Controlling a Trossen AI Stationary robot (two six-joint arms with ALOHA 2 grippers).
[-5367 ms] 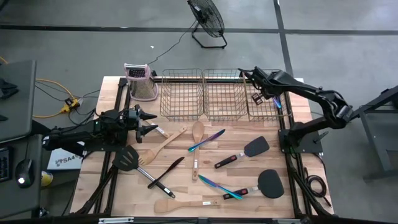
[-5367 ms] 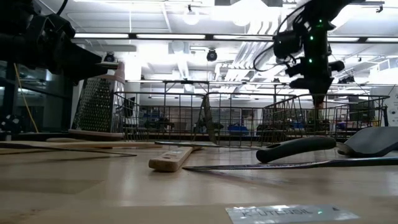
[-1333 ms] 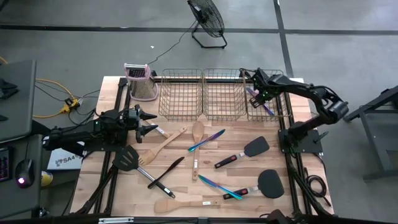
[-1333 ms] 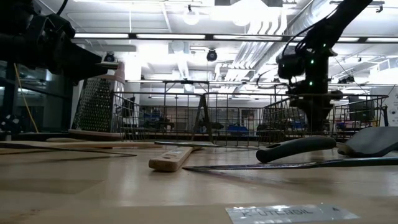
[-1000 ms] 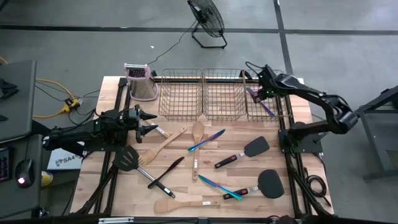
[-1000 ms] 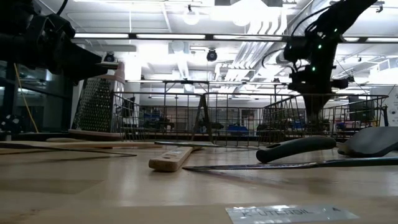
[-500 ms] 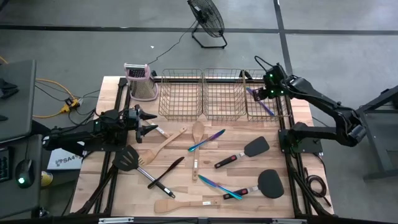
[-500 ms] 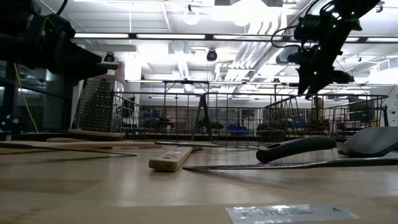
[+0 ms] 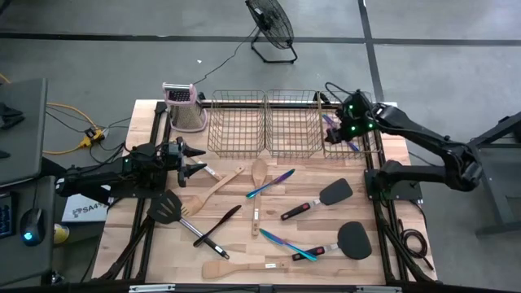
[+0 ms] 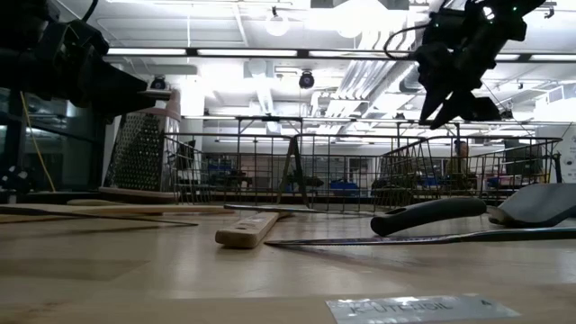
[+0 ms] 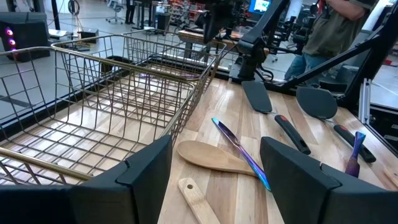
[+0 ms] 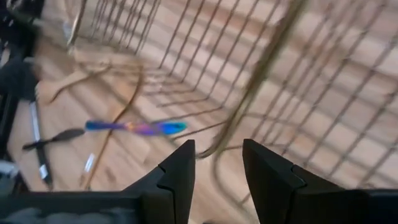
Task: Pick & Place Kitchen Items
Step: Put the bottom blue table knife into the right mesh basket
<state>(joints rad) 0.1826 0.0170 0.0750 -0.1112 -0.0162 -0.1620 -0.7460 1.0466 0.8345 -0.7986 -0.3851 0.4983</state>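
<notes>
Several utensils lie flat on the wooden table: a wooden spoon, a wooden spatula, black spatulas and an iridescent piece. Another iridescent piece lies in the right wire basket. My right gripper hangs open and empty above that basket, high in the low view. My left gripper is open and empty at the table's left. Past its fingers in its wrist view lie the wooden spoon and the iridescent piece.
Three wire baskets stand in a row along the far edge. A metal grater with a pink top stands at the far left. A slotted black spatula lies near my left arm. A person stands beyond the table.
My right gripper has risen out of the right basket, open and empty, and has tipped as it rose. The iridescent piece it held before now lies in that basket.
</notes>
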